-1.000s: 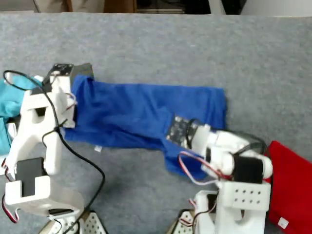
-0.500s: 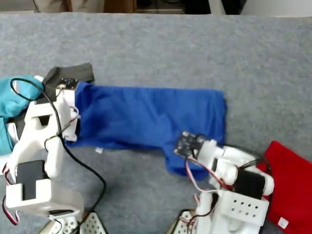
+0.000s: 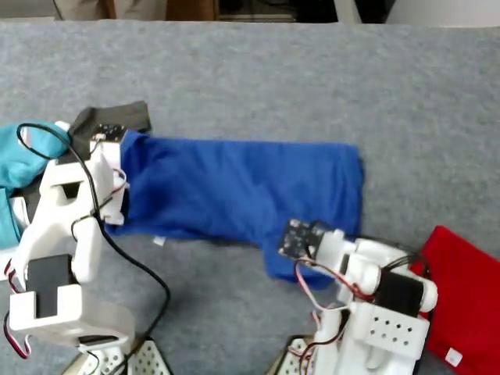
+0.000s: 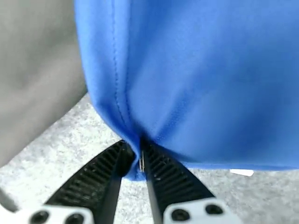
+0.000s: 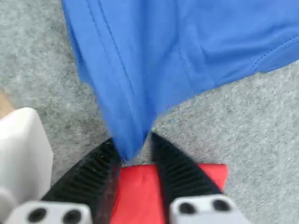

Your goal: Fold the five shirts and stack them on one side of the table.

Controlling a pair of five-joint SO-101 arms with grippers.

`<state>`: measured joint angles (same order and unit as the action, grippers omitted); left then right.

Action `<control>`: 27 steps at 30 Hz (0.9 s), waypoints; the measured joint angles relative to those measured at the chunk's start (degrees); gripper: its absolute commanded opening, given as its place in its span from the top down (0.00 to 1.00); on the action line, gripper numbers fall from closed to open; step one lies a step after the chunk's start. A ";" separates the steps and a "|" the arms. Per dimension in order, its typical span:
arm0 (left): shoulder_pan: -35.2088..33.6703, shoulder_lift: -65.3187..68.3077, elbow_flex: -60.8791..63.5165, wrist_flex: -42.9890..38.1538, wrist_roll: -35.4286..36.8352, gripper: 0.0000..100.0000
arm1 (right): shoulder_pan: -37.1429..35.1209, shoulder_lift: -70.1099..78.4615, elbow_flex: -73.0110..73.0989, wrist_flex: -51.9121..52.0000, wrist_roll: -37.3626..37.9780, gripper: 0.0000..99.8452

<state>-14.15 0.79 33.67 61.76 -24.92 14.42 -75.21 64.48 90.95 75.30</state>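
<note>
Bunching between both jaws, blue shirt (image 3: 234, 183)

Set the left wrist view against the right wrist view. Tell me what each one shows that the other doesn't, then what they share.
Only the left wrist view: a dark grey cloth beside the blue shirt, and the left hand pinched shut on that shirt's hem. Only the right wrist view: a red shirt lying below the right hand, which is opening around a bunched edge of the blue shirt. Both: the blue shirt gathered to a point in a hand, above the grey table.
</note>
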 measured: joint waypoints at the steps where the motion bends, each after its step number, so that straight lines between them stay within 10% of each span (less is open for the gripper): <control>1: 0.00 0.09 -0.88 0.97 0.00 0.86 | 0.00 0.00 0.00 0.00 0.35 0.71; 18: -0.70 -12.92 -21.80 28.40 -2.46 0.83 | 0.00 0.00 -10.11 -3.08 -1.76 0.99; 27: 1.23 -10.73 -24.62 14.24 15.03 0.96 | 0.00 13.19 -21.71 -8.44 -10.55 0.99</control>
<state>-12.92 -9.93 9.05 76.00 -9.89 14.42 -62.02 42.77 82.51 64.75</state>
